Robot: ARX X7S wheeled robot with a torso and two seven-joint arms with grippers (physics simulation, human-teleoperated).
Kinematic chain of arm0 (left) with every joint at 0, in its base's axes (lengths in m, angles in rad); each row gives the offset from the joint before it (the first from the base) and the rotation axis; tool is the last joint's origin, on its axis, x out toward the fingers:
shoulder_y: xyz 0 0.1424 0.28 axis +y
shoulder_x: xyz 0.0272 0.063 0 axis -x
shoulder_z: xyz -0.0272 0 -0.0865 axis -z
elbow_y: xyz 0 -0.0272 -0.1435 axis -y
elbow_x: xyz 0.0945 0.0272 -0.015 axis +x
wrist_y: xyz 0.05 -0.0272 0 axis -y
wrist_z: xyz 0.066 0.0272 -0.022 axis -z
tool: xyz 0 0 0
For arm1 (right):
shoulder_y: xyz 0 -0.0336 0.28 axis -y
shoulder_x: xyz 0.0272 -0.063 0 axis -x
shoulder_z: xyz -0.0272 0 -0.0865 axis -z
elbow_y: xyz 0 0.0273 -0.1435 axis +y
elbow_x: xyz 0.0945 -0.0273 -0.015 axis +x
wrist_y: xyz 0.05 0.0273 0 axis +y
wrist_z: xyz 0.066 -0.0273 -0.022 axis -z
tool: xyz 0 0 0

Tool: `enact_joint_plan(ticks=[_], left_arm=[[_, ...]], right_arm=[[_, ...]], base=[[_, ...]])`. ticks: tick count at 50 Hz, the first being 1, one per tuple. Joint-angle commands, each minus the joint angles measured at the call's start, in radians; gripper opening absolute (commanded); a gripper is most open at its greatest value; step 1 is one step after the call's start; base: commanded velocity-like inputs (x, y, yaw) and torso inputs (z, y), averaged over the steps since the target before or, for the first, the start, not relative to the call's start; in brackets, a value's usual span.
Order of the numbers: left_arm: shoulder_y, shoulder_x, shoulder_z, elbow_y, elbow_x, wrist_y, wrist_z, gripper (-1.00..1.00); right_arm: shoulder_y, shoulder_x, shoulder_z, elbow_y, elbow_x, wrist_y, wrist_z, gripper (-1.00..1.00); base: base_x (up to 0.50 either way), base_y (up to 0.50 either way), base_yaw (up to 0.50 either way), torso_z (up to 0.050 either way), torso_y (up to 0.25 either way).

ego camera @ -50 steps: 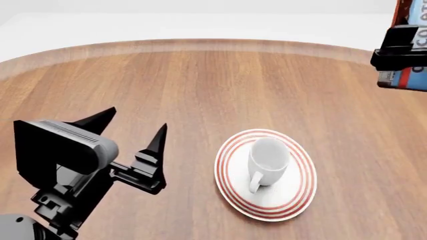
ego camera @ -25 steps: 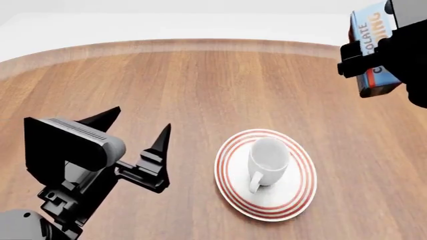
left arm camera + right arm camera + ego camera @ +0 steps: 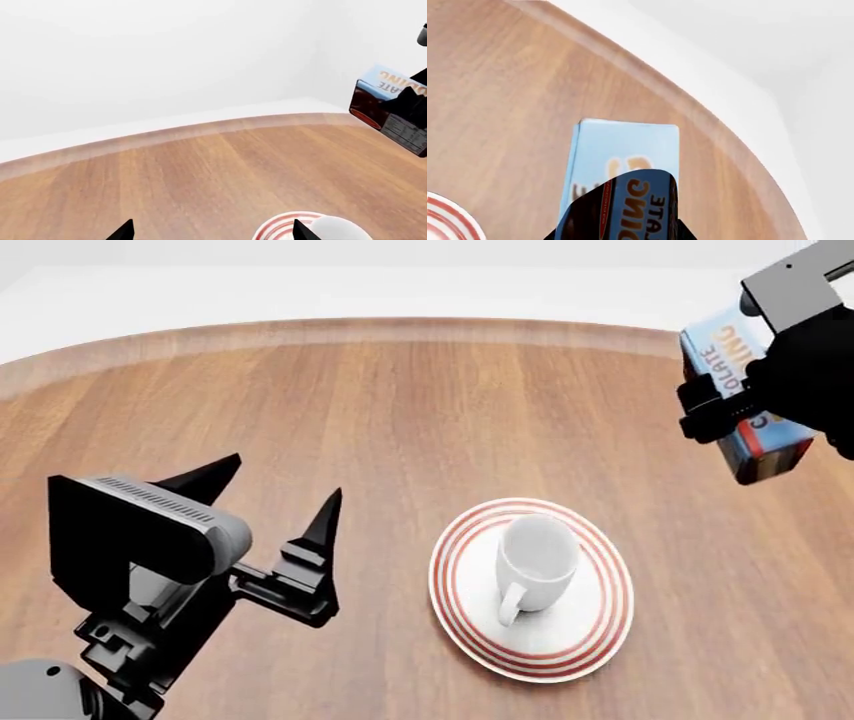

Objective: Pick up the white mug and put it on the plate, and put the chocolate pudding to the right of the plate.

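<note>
The white mug [image 3: 538, 558] stands upright on the red-ringed plate [image 3: 462, 622], its handle toward me. In the left wrist view, a bit of the mug [image 3: 341, 231] and plate [image 3: 277, 231] shows by one fingertip. The chocolate pudding [image 3: 721, 353] hangs tilted in the air, above the table at the plate's far right, with my right gripper [image 3: 750, 408] shut on it. The right wrist view shows the carton [image 3: 627, 150] between the jaws of that gripper [image 3: 620, 234], with the plate's edge [image 3: 447, 221] to one side. My left gripper [image 3: 283, 480] stands open and empty left of the plate.
The round wooden table [image 3: 400, 410] has a raised rim [image 3: 400, 330] at the back, and a white floor lies beyond it. In the left wrist view, the carton [image 3: 373, 97] in the right arm hangs over the table's far side.
The right gripper has come in from the upper right corner and moved down with the pudding, closer to the plate's right side. The left arm shifted slightly, then held still.
</note>
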Motion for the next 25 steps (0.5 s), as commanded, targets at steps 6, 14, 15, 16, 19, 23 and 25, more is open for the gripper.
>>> enact_joint_plan(ticks=[6,14,15,16,19,23,25], left_arm=[[0.003,0.017,-0.022,0.001,0.012,0.006,0.025,1.0],[-0.002,0.028,-0.011,-0.002,0.021,-0.001,0.026,1.0],[-0.002,0.028,-0.011,-0.002,0.021,-0.001,0.026,1.0],[-0.001,0.026,-0.011,0.002,0.02,-0.002,0.025,1.0],[0.004,0.024,-0.014,0.0,0.019,0.003,0.025,1.0],[0.006,0.024,-0.012,0.002,0.021,0.003,0.024,1.0],[0.005,0.025,-0.013,0.0,0.02,0.003,0.025,1.0]], right_arm=[[-0.031,0.037,0.029,0.029,0.013,0.041,-0.069,-1.0],[-0.104,0.055,0.08,0.064,0.09,-0.019,-0.072,-1.0],[-0.109,0.056,0.084,0.067,0.096,-0.022,-0.07,-1.0],[-0.115,0.056,0.084,0.069,0.097,-0.025,-0.074,-1.0],[-0.136,0.059,0.086,0.072,0.105,-0.031,-0.072,-1.0],[-0.15,0.059,0.089,0.082,0.112,-0.036,-0.074,-1.0],[-0.157,0.069,0.096,0.083,0.127,-0.037,-0.073,-1.0]], base=[[0.0,0.0,0.0,0.0,0.0],[0.0,0.0,0.0,0.0,0.0],[0.0,0.0,0.0,0.0,0.0],[0.0,0.0,0.0,0.0,0.0],[0.0,0.0,0.0,0.0,0.0],[0.0,0.0,0.0,0.0,0.0],[0.0,0.0,0.0,0.0,0.0]])
